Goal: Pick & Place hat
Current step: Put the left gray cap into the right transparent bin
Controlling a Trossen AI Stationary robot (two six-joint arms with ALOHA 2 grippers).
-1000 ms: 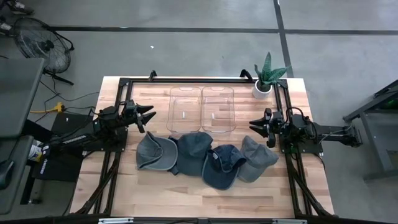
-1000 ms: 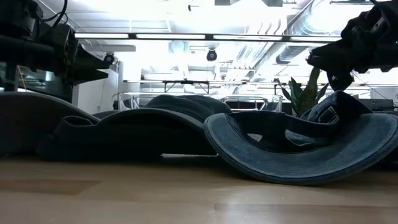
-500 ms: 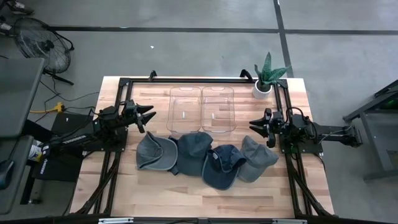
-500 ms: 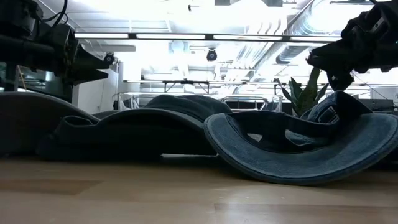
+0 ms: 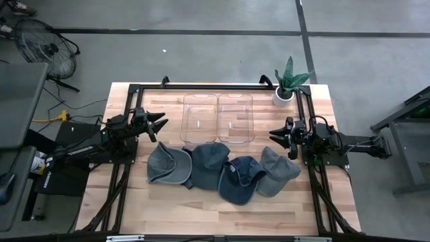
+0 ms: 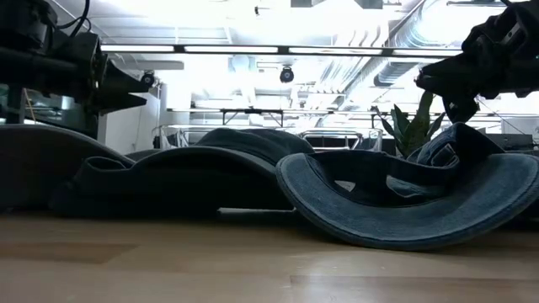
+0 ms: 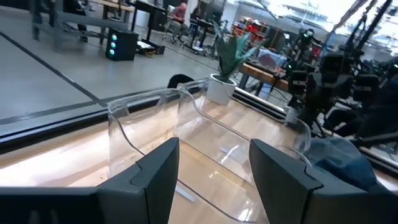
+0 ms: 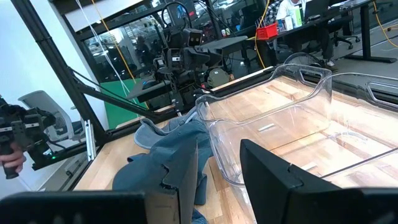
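- Left gripper (image 5: 160, 125): fingers spread, empty, above the table's left edge.
- Right gripper (image 5: 274, 138): likewise spread, empty, at the right.
- Hats (image 5: 222, 170): four overlapping in a row on the table (image 5: 201, 215), just before two clear bins (image 5: 218, 117).

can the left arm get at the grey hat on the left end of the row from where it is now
Probably yes. The left gripper hangs open just beyond the grey hat, which lies uncovered at the row's left end; only its right edge meets the next hat, so the way down looks free.
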